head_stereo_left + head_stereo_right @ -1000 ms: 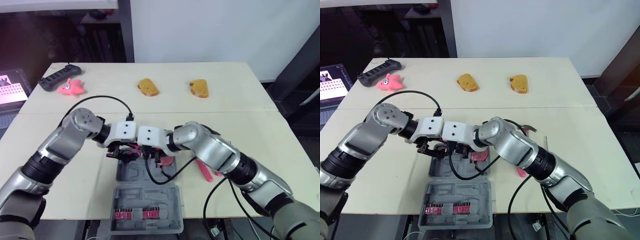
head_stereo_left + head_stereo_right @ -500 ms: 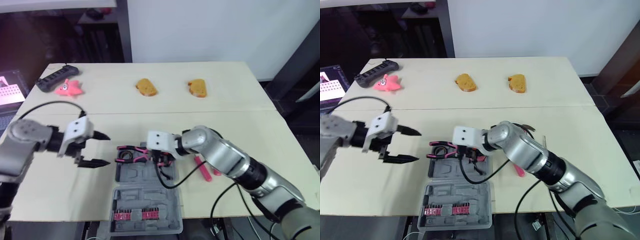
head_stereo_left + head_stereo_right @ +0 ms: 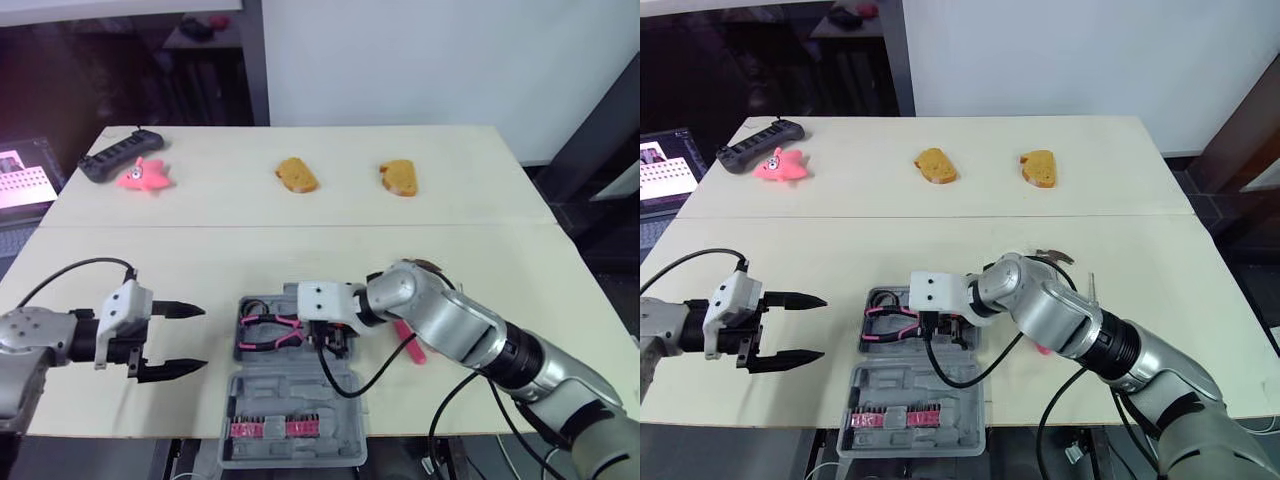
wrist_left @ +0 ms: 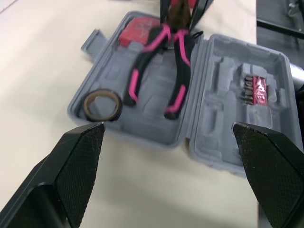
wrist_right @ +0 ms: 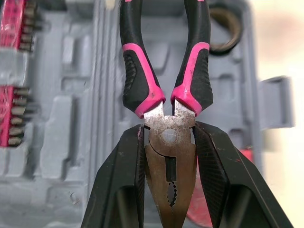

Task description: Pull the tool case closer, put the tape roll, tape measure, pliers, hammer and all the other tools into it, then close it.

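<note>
step: seat pliers [image 5: 136, 76] | right claw [image 5: 168, 142] grips their head, case [image 4: 156, 102] beneath | lower flat into recess, then release | left claw [image 3: 200, 338] open, aside

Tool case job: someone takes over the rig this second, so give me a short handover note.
Left hand: open, empty, hovering to the left of the tool case.
Right hand: shut on the metal head of the pliers, handles over the tray half.
Done: case open at the table's near edge; tape roll and a red block, probably the tape measure, are in the tray.
Left: release the pliers, pack the pink-handled tool lying right of the case, close the lid.
</note>
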Action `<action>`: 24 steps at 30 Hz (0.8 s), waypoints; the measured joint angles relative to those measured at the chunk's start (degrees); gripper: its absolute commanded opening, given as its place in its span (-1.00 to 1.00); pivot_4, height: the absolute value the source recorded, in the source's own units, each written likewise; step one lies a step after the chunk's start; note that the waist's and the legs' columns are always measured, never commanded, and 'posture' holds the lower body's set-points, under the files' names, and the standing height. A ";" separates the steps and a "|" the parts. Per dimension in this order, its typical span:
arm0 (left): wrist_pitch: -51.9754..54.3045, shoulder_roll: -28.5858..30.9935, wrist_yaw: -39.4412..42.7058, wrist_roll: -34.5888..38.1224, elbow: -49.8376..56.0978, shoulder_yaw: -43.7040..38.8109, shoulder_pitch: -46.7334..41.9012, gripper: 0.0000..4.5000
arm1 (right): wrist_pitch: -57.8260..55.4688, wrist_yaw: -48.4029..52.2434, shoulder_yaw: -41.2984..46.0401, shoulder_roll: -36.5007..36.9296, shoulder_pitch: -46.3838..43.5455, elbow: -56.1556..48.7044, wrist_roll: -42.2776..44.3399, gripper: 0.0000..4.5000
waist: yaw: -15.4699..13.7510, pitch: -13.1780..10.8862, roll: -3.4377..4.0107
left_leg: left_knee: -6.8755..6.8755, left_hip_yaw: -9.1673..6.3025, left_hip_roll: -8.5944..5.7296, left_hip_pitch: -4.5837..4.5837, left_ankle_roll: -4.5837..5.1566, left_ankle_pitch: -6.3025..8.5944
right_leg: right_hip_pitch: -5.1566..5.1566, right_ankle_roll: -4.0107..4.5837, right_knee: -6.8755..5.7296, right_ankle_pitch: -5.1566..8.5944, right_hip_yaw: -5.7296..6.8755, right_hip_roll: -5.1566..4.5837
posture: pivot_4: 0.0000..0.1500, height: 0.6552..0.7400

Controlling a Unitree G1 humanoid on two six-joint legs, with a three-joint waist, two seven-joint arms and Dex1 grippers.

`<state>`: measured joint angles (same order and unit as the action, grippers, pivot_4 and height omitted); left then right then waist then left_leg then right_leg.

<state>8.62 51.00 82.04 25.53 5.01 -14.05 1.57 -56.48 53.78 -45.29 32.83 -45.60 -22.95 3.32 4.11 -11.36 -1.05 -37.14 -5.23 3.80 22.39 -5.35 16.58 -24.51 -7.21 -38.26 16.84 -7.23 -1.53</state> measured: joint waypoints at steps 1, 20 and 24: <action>-0.70 -0.12 0.01 0.00 -0.03 0.04 0.01 1.00 | -0.17 -0.01 -0.43 -0.48 -0.18 0.41 -0.17 -0.55 | 0.03 0.00 0.00 | 0.00 0.00 0.00 0.00 0.00 0.00 | -0.01 0.00 -0.01 0.00 0.00 0.00 | 1.00 1.00; -1.41 0.50 -0.27 0.07 -0.27 1.43 -1.28 1.00 | -1.72 0.30 -3.00 -5.19 -2.01 7.53 -1.80 -0.55 | 0.01 0.00 0.00 | 0.01 0.00 0.00 0.00 0.00 0.00 | 0.00 0.00 -0.01 0.00 0.00 0.00 | 1.00 1.00; -1.44 0.76 -0.25 0.07 -0.26 1.43 -1.26 1.00 | -2.07 0.59 -3.31 -5.37 -2.02 7.88 -1.99 -0.55 | 0.03 0.00 0.00 | 0.01 0.00 0.00 0.00 0.00 0.00 | -0.01 0.00 -0.01 0.00 0.00 0.00 | 1.00 1.00</action>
<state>7.18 51.75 81.79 25.60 4.75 -12.61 0.31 -58.56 54.37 -48.60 27.46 -47.63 -15.08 1.33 4.14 -11.36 -1.05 -37.13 -5.23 3.80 22.38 -5.35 16.58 -24.52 -7.21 -38.27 16.83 -7.23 -1.53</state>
